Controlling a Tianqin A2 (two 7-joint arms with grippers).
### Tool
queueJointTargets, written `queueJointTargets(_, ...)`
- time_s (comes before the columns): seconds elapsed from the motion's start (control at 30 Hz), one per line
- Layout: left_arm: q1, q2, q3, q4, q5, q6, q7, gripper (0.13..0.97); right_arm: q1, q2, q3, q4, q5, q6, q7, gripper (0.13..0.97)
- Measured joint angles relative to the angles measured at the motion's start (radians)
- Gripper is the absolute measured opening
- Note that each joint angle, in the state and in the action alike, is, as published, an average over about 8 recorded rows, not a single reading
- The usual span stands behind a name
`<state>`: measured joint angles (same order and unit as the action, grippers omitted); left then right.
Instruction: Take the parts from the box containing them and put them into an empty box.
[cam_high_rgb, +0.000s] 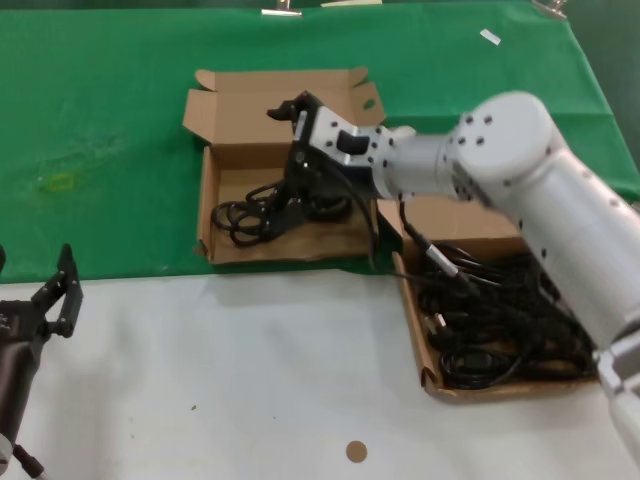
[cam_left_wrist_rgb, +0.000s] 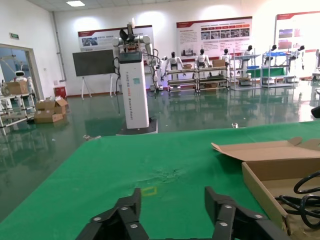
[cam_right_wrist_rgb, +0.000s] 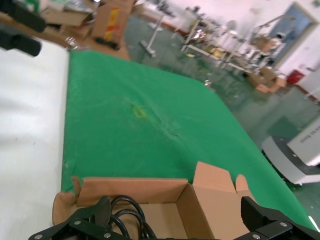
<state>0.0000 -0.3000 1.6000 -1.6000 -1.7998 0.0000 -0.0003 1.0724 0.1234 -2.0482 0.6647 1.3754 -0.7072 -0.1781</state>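
Green cloth (cam_high_rgb: 110, 130) covers the far half of the table, white cloth (cam_high_rgb: 220, 380) the near half. On the green cloth lies the left box (cam_high_rgb: 225, 250), lid folded back, its front edge wavy and close to the line where green meets white. Black cables (cam_high_rgb: 250, 215) lie coiled inside it. The right gripper (cam_high_rgb: 285, 205) reaches down into this box over those cables; in the right wrist view its fingers (cam_right_wrist_rgb: 90, 217) stand wide apart, with a cable loop (cam_right_wrist_rgb: 125, 207) between them but not clamped. Just beside the left box, on the side toward the right arm and nearer the robot, sits the right box (cam_high_rgb: 415, 335), crossing onto the white cloth and packed with a thick tangle of cables (cam_high_rgb: 495, 325). The left gripper (cam_high_rgb: 55, 300) hangs over the white cloth, well apart from the left box on the other side; its fingers (cam_left_wrist_rgb: 220, 207) are spread, holding nothing.
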Motion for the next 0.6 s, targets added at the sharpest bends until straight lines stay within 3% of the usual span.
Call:
queueJointTargets(0.2, 0.000, 0.000, 0.000, 0.000, 0.000, 0.000, 0.000, 0.525, -0.119, 0.020, 0.050, 0.104, 0.047, 0.079, 0.020, 0.924)
queueJointTargets(0.33, 0.000, 0.000, 0.000, 0.000, 0.000, 0.000, 0.000, 0.525, -0.199, 0.033, 0.083, 0.174, 0.079, 0.131, 0.033, 0.951)
queueJointTargets(0.6, 0.000, 0.000, 0.000, 0.000, 0.000, 0.000, 0.000, 0.741, -0.358, 0.059, 0.150, 0.311, 0.141, 0.235, 0.059, 0.964)
